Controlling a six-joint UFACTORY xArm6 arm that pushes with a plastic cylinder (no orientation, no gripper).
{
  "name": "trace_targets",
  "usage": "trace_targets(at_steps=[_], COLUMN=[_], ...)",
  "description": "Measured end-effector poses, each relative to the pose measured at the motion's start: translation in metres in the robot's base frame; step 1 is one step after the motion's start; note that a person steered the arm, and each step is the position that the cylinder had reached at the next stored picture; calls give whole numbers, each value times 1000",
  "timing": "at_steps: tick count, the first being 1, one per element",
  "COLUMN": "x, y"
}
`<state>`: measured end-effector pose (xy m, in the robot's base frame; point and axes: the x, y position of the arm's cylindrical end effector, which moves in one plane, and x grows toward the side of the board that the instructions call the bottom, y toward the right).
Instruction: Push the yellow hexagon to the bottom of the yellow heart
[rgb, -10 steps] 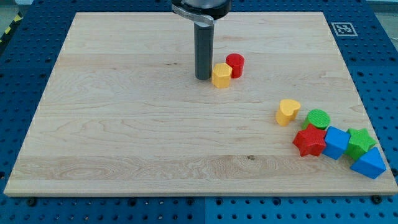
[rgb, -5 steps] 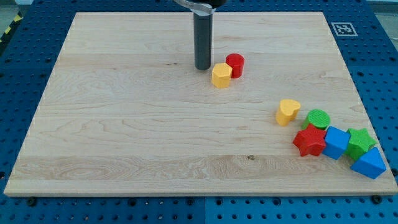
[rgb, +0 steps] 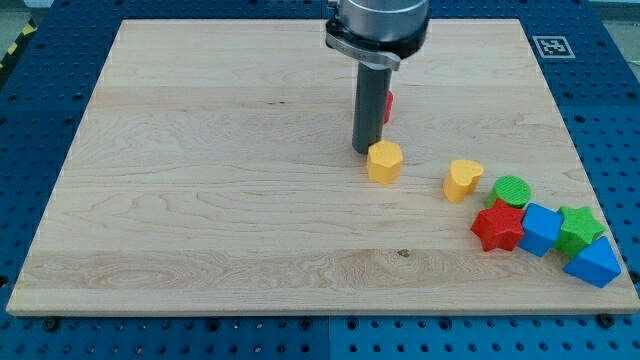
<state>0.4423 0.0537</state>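
The yellow hexagon (rgb: 384, 161) lies near the board's middle, left of the yellow heart (rgb: 462, 179) with a gap between them. My tip (rgb: 365, 150) rests on the board just up-left of the hexagon, touching or nearly touching it. The rod hides most of a red cylinder (rgb: 388, 104) behind it.
A cluster sits at the view's right: a green cylinder (rgb: 513, 190), a red star (rgb: 498, 227), a blue cube (rgb: 541, 228), a green star (rgb: 580, 228) and a blue triangle block (rgb: 593, 263). The wooden board (rgb: 200, 200) ends close beyond them.
The tip went around the top of the hexagon and pushed it down and to the right, away from the red cylinder and toward the yellow heart.
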Motion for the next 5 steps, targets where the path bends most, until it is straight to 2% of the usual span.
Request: trace_targets(at_steps=[3, 5], x=[65, 76], y=[9, 9])
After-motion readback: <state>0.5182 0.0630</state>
